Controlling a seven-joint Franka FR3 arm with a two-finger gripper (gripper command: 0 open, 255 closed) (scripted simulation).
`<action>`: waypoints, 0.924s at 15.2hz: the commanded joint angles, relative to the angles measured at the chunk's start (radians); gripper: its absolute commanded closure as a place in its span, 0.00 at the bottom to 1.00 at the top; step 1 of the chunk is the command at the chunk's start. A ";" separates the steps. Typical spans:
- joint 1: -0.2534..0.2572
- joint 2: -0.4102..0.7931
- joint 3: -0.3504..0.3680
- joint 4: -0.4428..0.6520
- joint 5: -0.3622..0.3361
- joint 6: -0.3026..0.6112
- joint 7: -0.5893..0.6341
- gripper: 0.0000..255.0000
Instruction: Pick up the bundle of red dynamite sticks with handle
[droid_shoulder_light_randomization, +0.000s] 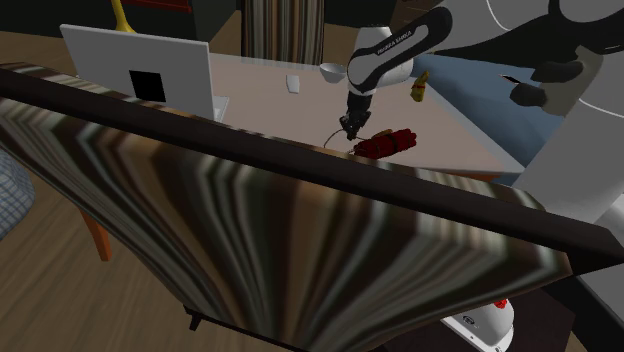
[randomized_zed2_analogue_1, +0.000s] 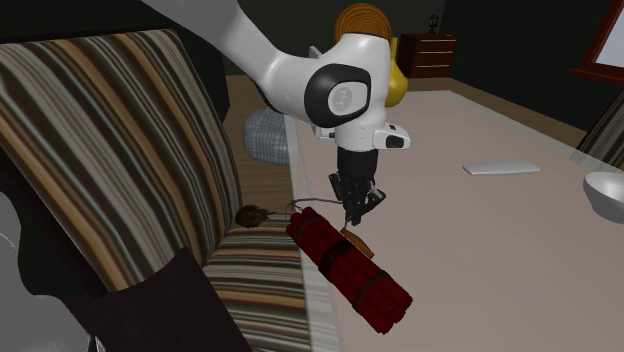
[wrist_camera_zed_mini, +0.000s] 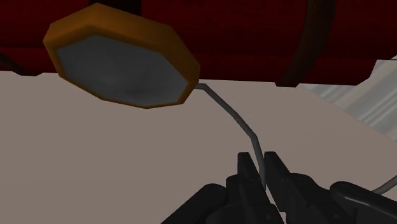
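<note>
Claw (wrist_camera_zed_mini: 259, 159) is seen narrowed right down, fingers (wrist_camera_zed_mini: 245, 170) pinched on the thin grey wire handle (wrist_camera_zed_mini: 235, 118) with no gap showing either side. Dynamite bundle (randomized_zed2_analogue_1: 347, 268) is found just beneath and past the fingertips, lying flat on the beige table (randomized_zed2_analogue_1: 480, 260) near its edge. No contact between claw and sticks is seen. The bundle's long axis is laid across the claw's approach line. One end sits under the claw and the bulk runs off to one side, toward the second exterior view's lower right. Orange-rimmed disc (wrist_camera_zed_mini: 121, 60) is fixed against the sticks just ahead of the fingers, and the wire is led from it into the pinch. Arm (randomized_zed2_analogue_1: 300, 70) is posed wrist-vertical, hand pointed straight down. Straight lift is judged next, with slip on the thin wire as the risk.
</note>
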 joint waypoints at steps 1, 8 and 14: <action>0.000 0.000 0.000 0.000 0.000 0.000 0.000 1.00; 0.001 -0.039 0.000 0.026 -0.002 -0.065 0.000 1.00; 0.003 -0.080 0.001 0.063 -0.005 -0.143 -0.002 1.00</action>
